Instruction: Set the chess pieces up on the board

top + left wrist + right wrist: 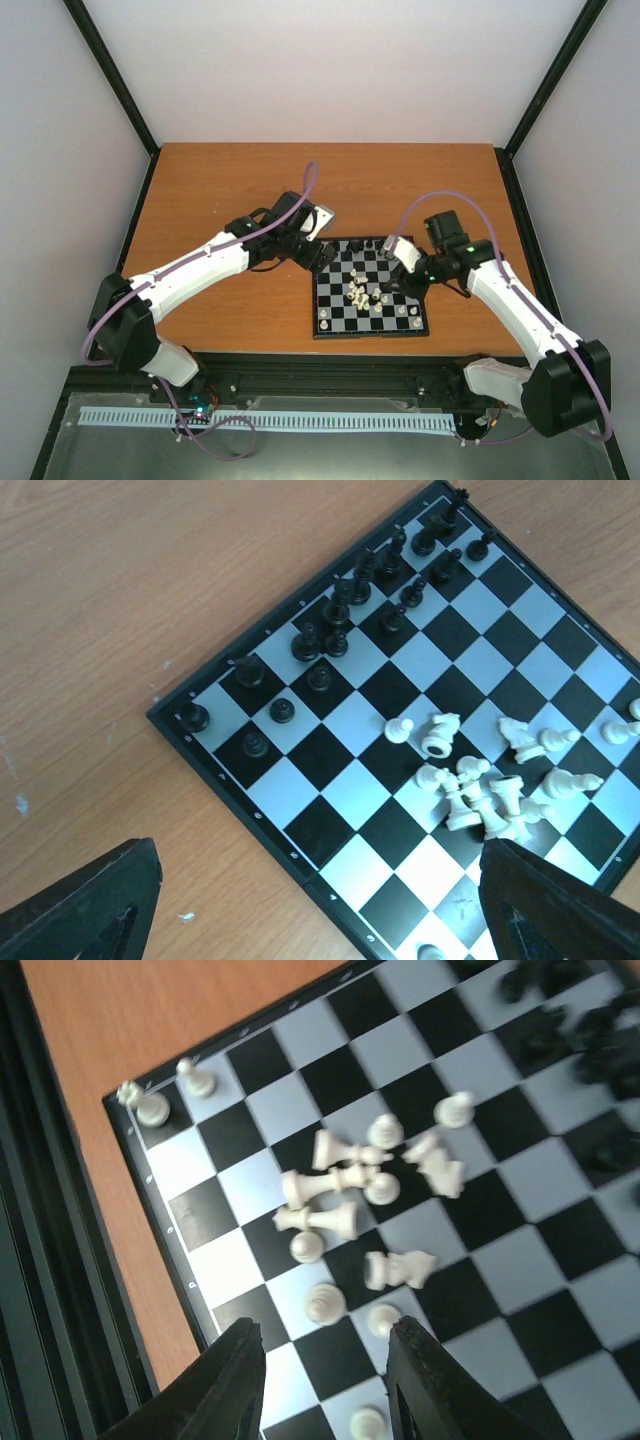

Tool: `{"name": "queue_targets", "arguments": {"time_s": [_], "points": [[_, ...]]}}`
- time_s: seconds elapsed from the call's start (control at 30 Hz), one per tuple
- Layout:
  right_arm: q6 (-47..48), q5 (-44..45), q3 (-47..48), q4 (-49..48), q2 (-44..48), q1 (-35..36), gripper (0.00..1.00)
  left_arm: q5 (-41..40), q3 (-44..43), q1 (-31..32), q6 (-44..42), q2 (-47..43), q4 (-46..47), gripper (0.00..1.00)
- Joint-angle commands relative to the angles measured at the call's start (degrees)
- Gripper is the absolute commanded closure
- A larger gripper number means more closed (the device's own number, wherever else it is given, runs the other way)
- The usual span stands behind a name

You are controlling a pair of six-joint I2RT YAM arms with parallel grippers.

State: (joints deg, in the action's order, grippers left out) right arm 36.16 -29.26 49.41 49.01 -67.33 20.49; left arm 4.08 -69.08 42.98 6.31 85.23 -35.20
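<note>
a heap of white chess pieces on the board

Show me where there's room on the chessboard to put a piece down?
Bare: the band of squares between the black pieces lining one edge and the white pieces heaped mid-board; also the wooden table beyond the chessboard's far edge. Crowded: the white heap, several lying tipped.

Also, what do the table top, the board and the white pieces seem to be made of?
The table top: wood or wood-look laminate, matte, orange-brown with fine grain. The board: probably plastic, smooth with a slight sheen on the squares, but uncertain. The white pieces: likely moulded plastic, cream, smooth, with rounded shapes.
</note>
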Motion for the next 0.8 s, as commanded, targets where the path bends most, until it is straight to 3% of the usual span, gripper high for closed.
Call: {"name": "queue_targets", "arguments": {"time_s": [0.0,0.6,0.77], "points": [[1.0,7.4,-1.8,-2.6,-3.7,6.7,0.66,-2.7,-2.5,-0.3,-0.7,-1.4,-1.4,0.09],[-0.7,16.0,-2.7,-5.2,-11.3,12.7,0.66,-1.6,-2.9,-1.3,0.4,-1.6,-1.9,0.08],[-0.7,16.2,-2.6,-5.2,-12.4,13.2,0.73,-1.4,-2.9,-1.3,0.4,-1.4,-1.9,0.08]]}}
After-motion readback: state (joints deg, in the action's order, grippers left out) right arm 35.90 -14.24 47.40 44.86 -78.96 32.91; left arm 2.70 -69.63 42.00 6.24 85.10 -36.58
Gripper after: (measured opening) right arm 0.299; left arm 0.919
